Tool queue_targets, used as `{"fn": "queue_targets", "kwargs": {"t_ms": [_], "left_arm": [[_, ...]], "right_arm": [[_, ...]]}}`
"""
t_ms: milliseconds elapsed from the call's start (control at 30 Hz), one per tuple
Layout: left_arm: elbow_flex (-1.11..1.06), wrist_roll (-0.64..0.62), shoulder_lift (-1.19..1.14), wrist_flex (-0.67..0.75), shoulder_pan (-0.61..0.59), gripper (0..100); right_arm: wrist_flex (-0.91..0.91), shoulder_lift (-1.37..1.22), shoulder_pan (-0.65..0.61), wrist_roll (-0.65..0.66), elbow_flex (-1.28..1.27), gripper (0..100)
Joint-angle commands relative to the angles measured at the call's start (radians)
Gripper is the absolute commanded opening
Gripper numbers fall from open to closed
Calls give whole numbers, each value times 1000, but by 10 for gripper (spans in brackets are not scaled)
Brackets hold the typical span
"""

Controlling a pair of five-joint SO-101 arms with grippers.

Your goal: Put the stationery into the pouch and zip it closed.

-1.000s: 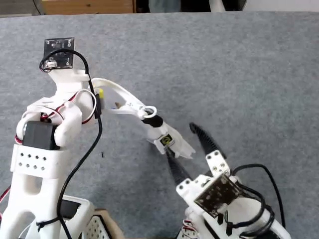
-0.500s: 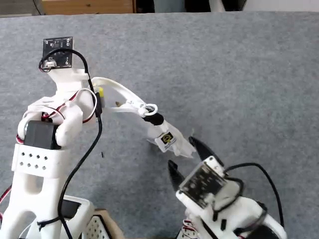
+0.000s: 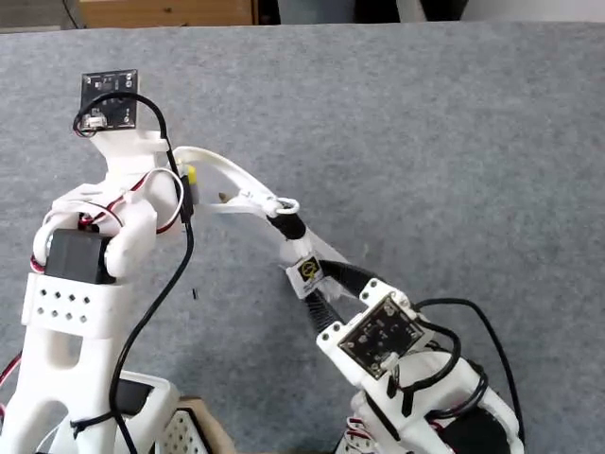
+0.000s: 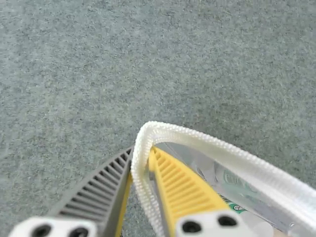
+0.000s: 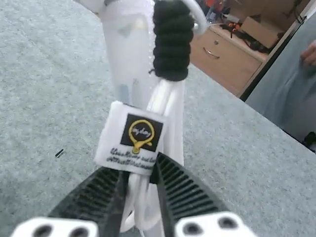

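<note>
White pouch (image 3: 248,197) with a black-and-gold label (image 5: 132,140) and black pull (image 5: 172,42) stretches mid-frame; left hand (image 4: 140,160) pinches its zipper edge, right hand (image 5: 138,173) pinches the labelled end

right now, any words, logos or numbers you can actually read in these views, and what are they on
Fabric label on the pouch: yellow ring emblem on a black square, script lines beneath, too blurred to read.
Green print seen through the pouch wall: blurred and cut off, unreadable.
No other text is legible.
</note>
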State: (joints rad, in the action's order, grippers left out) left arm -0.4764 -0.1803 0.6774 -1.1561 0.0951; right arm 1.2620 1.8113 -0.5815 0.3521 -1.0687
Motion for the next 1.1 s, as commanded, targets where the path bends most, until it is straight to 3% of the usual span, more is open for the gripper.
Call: {"fn": "queue_targets", "kwargs": {"t_ms": [0, 933, 1067], "left_arm": [[-35, -3, -40, 23, -19, 28], [-31, 3, -31, 23, -19, 34], [-31, 2, -31, 23, -19, 34]], "right_arm": [[-23, 131, -6, 3, 7, 39], [-26, 127, 14, 6, 262, 11], [-6, 120, 21, 69, 263, 11]]}}
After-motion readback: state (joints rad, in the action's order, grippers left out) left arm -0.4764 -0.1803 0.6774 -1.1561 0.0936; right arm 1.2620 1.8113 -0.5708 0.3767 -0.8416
